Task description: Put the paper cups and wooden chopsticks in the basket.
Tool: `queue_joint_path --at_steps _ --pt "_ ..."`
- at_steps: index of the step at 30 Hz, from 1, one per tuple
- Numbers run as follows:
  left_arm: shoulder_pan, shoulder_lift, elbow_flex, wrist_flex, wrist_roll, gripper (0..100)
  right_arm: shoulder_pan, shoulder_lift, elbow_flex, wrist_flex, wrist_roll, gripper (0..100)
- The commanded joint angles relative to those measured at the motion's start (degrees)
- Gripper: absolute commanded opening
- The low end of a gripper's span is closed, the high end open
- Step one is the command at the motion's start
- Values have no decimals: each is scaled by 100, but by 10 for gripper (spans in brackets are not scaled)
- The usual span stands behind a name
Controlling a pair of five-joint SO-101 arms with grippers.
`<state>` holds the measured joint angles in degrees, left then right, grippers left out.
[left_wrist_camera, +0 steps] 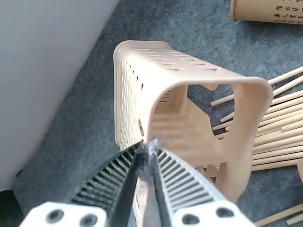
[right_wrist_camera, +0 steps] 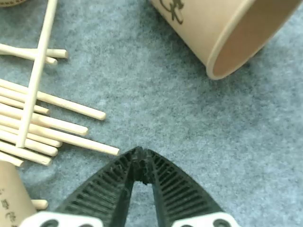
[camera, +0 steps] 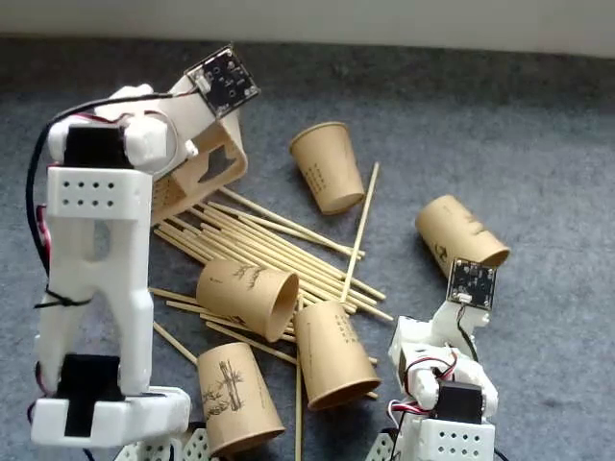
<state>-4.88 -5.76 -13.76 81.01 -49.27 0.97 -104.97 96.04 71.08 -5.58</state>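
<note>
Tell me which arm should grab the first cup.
Right. The right gripper is empty, with a paper cup lying on its side close ahead. The left gripper is shut on the rim of the basket, so it's busy.

Work surface point(camera: 548, 134): a grey-blue, felt-like covering with a fine matted texture, seen from above in the high view and close up in both wrist views. Far edge: a pale, plain band point(camera: 404, 17), possibly a wall or backboard, meets the covering along a straight line. In the left wrist view a smooth whitish panel point(left_wrist_camera: 42, 71) borders the covering, with a dark patch point(left_wrist_camera: 6, 208) at its foot. Illumination is soft and even; shadows are faint.
</note>
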Motion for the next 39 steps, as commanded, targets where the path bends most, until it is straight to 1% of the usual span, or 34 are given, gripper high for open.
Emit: queue_joint_path --at_steps 1,5,10,15,21,23,25,27,29,30,39 --pt "13 716 -1525 563 35 5 48 -31 646 57 -44 5" --pt "13 1640 -2862 1081 35 5 48 -31 646 57 -44 5" --pt "13 2527 -4031 1380 53 7 48 -31 646 57 -44 5" --pt "13 3064 -4655 1354 53 8 48 -31 646 57 -44 5" --pt "13 3407 -5015 1327 53 9 48 -31 646 57 -44 5" --pt "4 3512 -5095 1327 53 39 48 -31 646 57 -44 5" --pt "4 3618 -5200 1319 62 95 48 -31 646 57 -44 5" --pt "-40 3741 -5341 1204 325 130 48 -31 646 57 -44 5" --pt "-127 3837 -5490 932 668 142 48 -31 646 57 -44 5" --pt "-171 3881 -5525 791 721 146 48 -31 646 57 -44 5" --pt "-277 4189 -5552 -9 747 151 48 -31 646 57 -44 5"
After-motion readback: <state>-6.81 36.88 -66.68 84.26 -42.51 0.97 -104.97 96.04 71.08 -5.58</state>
